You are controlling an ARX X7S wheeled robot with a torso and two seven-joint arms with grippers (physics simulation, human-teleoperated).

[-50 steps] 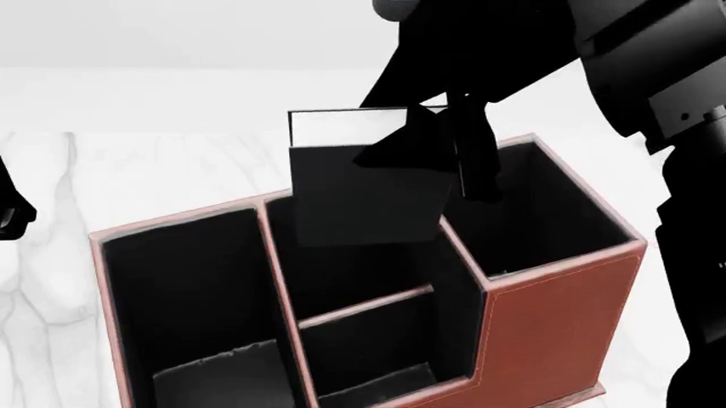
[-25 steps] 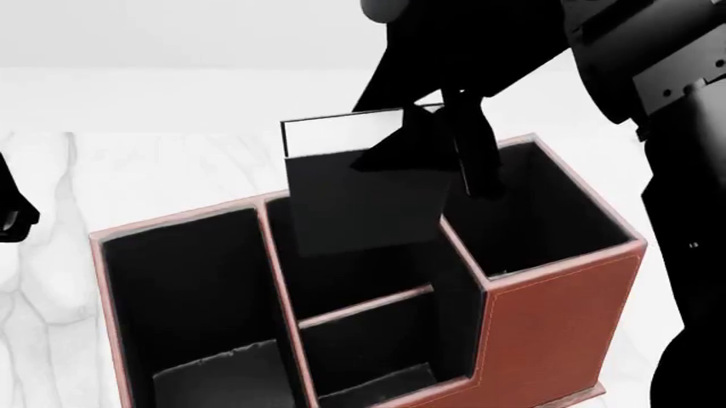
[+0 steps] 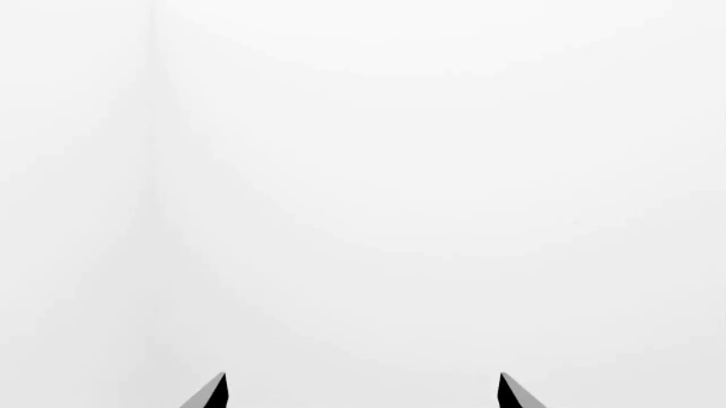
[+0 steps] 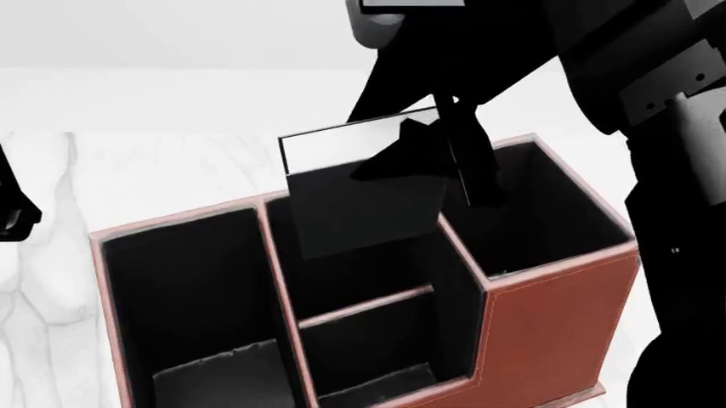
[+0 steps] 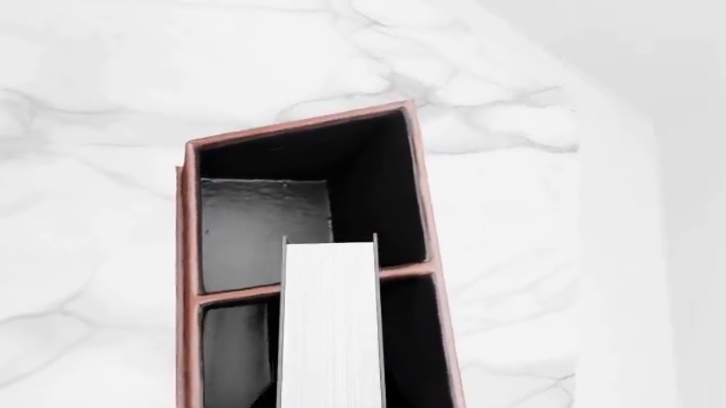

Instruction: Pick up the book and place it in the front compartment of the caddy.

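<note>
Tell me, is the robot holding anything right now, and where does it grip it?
Yes: the right gripper holds the book by its upper corner, above the caddy. The left gripper holds nothing.

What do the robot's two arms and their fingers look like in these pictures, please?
The right arm is matte black and made of smooth, curved segments, with a paler grey rounded joint and a grey panel near the top edge. Its right gripper ends in slim, dark, blade-like fingers. Of the left gripper, only two pointed fingers show, black with a grey face. No cables or markings are visible.
</note>
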